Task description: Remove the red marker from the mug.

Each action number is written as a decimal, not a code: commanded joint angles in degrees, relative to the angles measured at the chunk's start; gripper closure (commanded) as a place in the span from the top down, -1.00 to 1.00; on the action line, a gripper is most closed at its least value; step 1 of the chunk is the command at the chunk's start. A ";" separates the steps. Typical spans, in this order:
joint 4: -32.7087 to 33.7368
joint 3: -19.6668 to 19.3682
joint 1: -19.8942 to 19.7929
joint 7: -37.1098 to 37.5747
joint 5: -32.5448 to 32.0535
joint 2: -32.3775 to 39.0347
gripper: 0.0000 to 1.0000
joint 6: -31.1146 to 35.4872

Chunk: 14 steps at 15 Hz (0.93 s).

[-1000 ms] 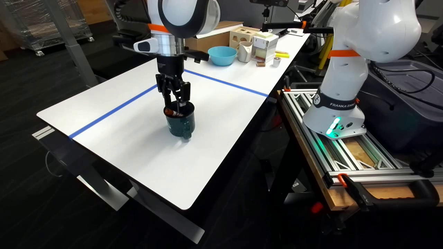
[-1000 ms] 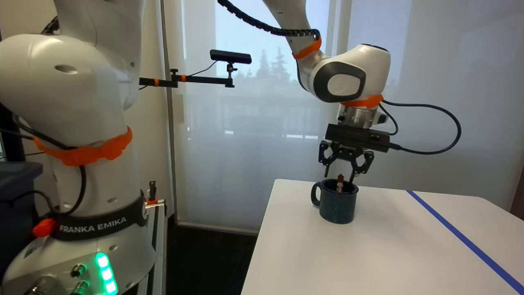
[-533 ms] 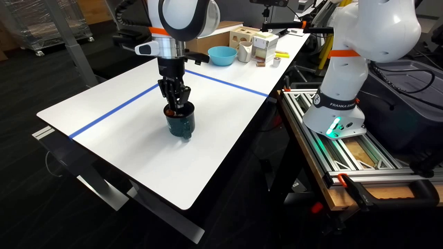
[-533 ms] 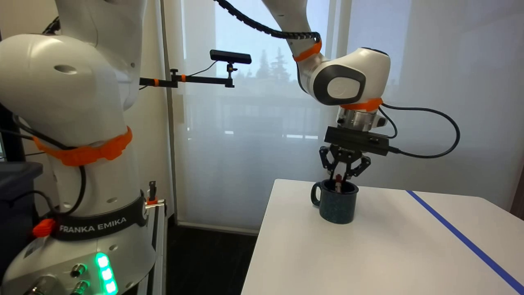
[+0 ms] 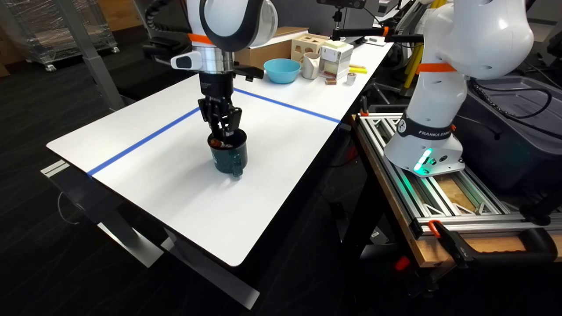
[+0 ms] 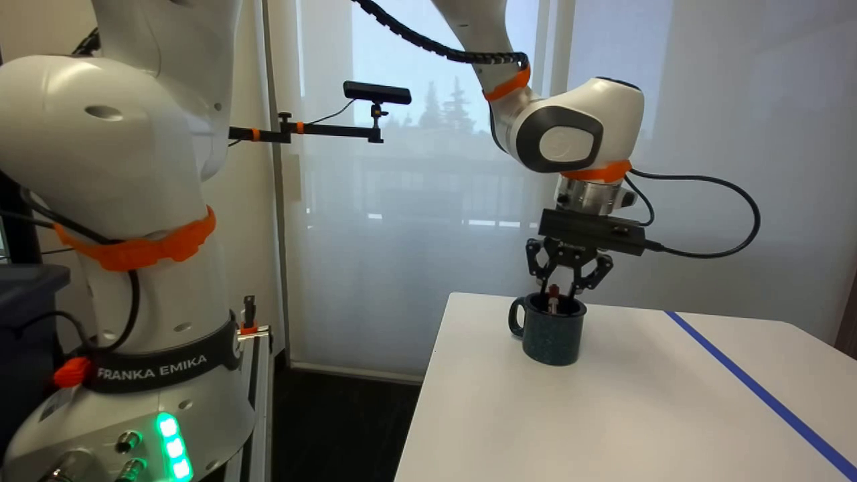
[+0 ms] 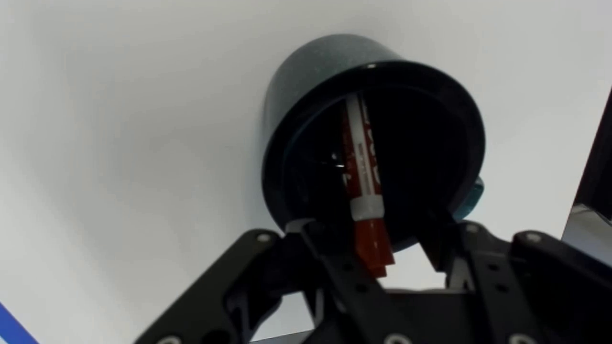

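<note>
From left to right in an exterior view, we find the handle (image 6: 513,320) on the left of the mug (image 6: 552,341), the red marker (image 6: 554,304) leaning inside the mug, and the gripper (image 6: 558,292) at the mug's mouth, its jaws parted either side of the marker and holding nothing. We judge the step in hand to be lining up the grasp; the next move calls for closing on the marker and lifting it clear of the mug's rim.
</note>
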 commanded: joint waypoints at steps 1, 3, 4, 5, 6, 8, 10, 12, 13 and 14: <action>1.36 1.04 -0.91 -3.05 1.54 1.28 0.13 0.11; 1.85 1.33 -1.22 -4.45 2.04 1.98 0.01 0.30; 2.17 1.40 -1.36 -5.02 2.06 2.41 0.02 0.44; 2.57 1.54 -1.64 -5.84 2.35 2.90 0.03 0.47; 2.83 1.71 -1.94 -6.71 2.71 3.24 0.04 0.49; 3.46 2.03 -2.50 -8.11 3.17 3.99 -0.10 0.58; 3.92 2.21 -2.93 -8.97 3.26 4.36 -0.13 0.51; 4.25 2.32 -3.32 -9.51 3.38 4.42 -0.47 0.36; 4.16 2.31 -3.40 -9.54 3.35 4.21 -0.53 0.28; 4.09 2.33 -3.48 -9.54 3.44 3.96 -0.78 0.16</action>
